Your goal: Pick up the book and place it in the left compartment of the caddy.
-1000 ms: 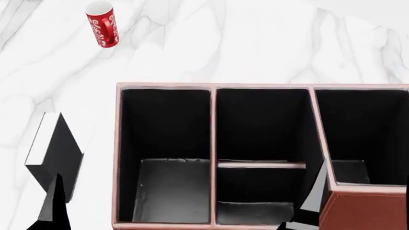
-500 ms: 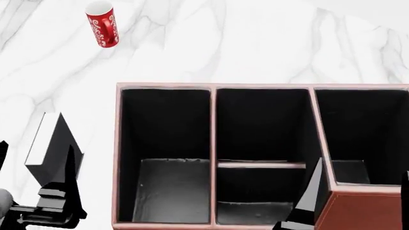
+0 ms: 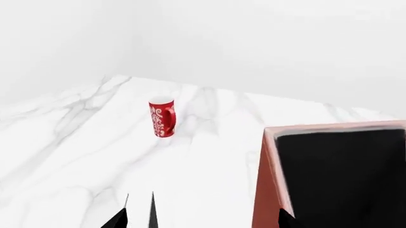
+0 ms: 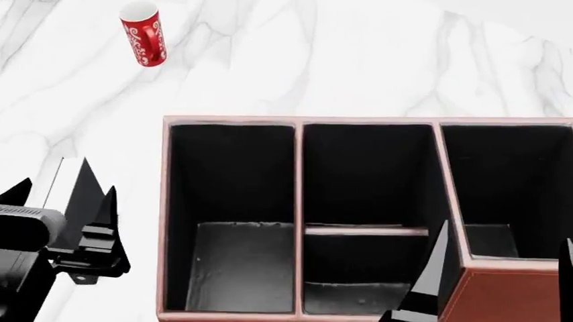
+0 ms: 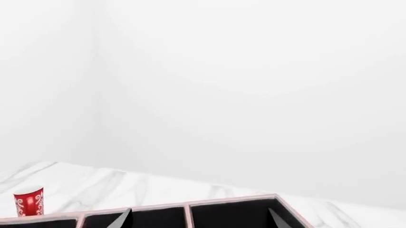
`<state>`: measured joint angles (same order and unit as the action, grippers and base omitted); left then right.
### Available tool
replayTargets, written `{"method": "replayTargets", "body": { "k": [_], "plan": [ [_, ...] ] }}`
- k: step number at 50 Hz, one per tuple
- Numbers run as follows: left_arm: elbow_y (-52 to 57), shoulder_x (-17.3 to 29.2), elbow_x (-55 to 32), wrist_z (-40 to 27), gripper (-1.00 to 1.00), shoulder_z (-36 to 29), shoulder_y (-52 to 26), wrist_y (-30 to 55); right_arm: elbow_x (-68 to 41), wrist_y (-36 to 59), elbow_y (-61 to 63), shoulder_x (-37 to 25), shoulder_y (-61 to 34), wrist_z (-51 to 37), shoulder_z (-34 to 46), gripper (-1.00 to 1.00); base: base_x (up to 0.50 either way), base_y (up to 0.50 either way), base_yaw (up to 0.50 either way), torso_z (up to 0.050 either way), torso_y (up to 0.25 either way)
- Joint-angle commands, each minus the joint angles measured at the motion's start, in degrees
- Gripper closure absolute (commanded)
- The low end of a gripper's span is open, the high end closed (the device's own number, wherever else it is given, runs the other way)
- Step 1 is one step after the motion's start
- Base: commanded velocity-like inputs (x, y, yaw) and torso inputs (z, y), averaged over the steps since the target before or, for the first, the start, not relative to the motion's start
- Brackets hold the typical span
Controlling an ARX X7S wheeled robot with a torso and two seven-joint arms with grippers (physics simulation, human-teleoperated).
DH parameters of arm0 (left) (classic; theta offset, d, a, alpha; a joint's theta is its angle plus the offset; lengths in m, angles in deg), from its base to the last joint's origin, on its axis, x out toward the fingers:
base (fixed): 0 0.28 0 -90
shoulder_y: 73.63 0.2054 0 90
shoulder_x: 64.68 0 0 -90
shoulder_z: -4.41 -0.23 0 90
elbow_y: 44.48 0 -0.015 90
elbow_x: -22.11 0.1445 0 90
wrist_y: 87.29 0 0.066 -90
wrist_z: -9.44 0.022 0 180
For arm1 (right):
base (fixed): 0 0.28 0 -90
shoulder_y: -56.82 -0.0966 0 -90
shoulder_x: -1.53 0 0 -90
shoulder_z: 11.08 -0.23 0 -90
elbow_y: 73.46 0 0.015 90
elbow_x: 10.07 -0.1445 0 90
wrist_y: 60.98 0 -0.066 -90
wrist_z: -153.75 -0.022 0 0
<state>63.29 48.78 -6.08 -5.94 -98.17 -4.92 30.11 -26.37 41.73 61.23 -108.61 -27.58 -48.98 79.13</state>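
The book [image 4: 79, 188] stands at the left edge of the head view, beside the caddy [image 4: 367, 221]. The left gripper [image 4: 61, 198] straddles the book, fingers apart. The right gripper [image 4: 501, 268], lower right, is also spread. The left compartment [image 4: 235, 215] holds nothing.

book [image 4: 79, 184] half behind left gripper [image 4: 63, 201]

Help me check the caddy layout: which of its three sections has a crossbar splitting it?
The middle section of the caddy: a pale pink crossbar spans it, while both end sections are undivided.
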Motion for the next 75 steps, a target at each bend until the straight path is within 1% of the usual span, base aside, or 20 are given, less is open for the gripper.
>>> {"method": "replayTargets", "body": {
  "k": [1, 14, 24, 38, 39, 42, 47, 48, 49, 51, 53, 56, 59, 68, 69, 75],
  "plan": [
    [-7.3, 0.0, 1.3, 1.8, -1.0, -1.6, -3.6, 0.2, -0.3, 0.0, 0.1, -0.2, -0.1, -0.2, 0.1, -1.0, 0.0, 0.0, 0.0, 0.0, 0.0],
    [-15.4, -1.0, 1.4, 3.2, -1.0, -0.5, -4.8, -2.5, -0.2, 0.0, 0.0, -0.4, -0.2, -0.4, 0.5, -1.0, 0.0, 0.0, 0.0, 0.0, 0.0],
    [-19.6, -1.4, 2.1, 3.7, -1.0, -0.4, -4.4, -4.9, -0.3, -0.1, -0.1, -0.5, -0.2, -0.5, 0.7, -1.0, 0.0, 0.0, 0.0, 0.0, 0.0],
    [-26.8, -1.9, 2.8, 5.1, -1.0, -0.1, -5.8, -7.5, -0.3, 0.1, -0.1, -0.8, -0.4, -0.8, 1.0, -1.0, 0.0, 0.0, 0.0, 0.0, 0.0],
    [-28.6, -2.3, 3.3, 5.7, -1.0, -0.2, -5.6, -9.3, -0.3, -0.1, -0.3, -0.8, -0.4, -0.8, 1.1, -1.0, 0.0, 0.0, 0.0, 0.0, 0.0],
    [-28.6, -2.2, 3.0, 5.6, -1.0, -0.2, -6.0, -8.3, -0.3, -0.2, -0.4, -0.8, -0.4, -0.8, 1.2, -1.0, 0.0, 0.0, 0.0, 0.0, 0.0],
    [-30.7, -2.6, 2.8, 6.0, -1.0, 0.1, -6.1, -9.4, -0.2, -0.3, -0.5, -0.9, -0.4, -0.8, 1.3, -1.0, 0.0, 0.0, 0.0, 0.0, 0.0],
    [-34.0, -3.4, 3.4, 6.9, -1.0, 0.0, -5.8, -12.3, -0.2, -0.2, -0.5, -0.9, -0.4, -0.9, 1.4, -1.0, 0.0, 0.0, 0.0, 0.0, 0.0],
    [-34.6, -3.6, 3.5, 7.1, -1.0, 0.0, -5.8, -12.8, -0.2, -0.3, -0.5, -0.9, -0.4, -0.9, 1.4, -1.0, 0.0, 0.0, 0.0, 0.0, 0.0],
    [-35.2, -3.8, 3.3, 7.3, -1.0, 0.2, -5.8, -13.2, -0.2, -0.2, -0.5, -0.9, -0.5, -0.9, 1.5, -1.0, 0.0, 0.0, 0.0, 0.0, 0.0],
    [-33.9, -3.6, 2.4, 6.9, -1.0, 0.4, -6.1, -11.4, -0.2, -0.2, -0.5, -0.9, -0.5, -1.0, 1.6, -1.0, 0.0, 0.0, 0.0, 0.0, 0.0],
    [-37.1, -4.3, 3.0, 7.9, -1.0, 0.2, -6.2, -13.8, -0.2, -0.4, -0.6, -1.0, -0.4, -1.0, 1.6, -1.0, 0.0, 0.0, 0.0, 0.0, 0.0],
    [-34.9, -3.9, 2.0, 7.2, -1.0, 0.4, -6.6, -11.0, -0.2, -0.3, -0.5, -1.0, -0.5, -1.1, 1.6, -1.0, 0.0, 0.0, 0.0, 0.0, 0.0],
    [-37.0, -4.4, 2.2, 7.4, -1.0, 0.3, -7.1, -11.8, -0.3, -0.1, -0.3, -1.2, -0.6, -1.3, 1.9, -1.0, 0.0, 0.0, 0.0, 0.0, 0.0],
    [-37.0, -4.4, 2.2, 7.2, 1.0, 0.3, -7.0, -11.9, -0.2, -0.2, -0.5, -1.2, -0.5, -1.3, 1.9, -1.0, 0.0, 0.0, 0.0, 0.0, 0.0],
    [-35.1, -4.0, 1.9, 6.2, 1.0, 0.5, -6.6, -10.7, -0.2, -0.5, -0.8, -1.2, -0.5, -1.2, 2.1, -1.0, 0.0, 0.0, 0.0, 0.0, 0.0]
  ]
}}
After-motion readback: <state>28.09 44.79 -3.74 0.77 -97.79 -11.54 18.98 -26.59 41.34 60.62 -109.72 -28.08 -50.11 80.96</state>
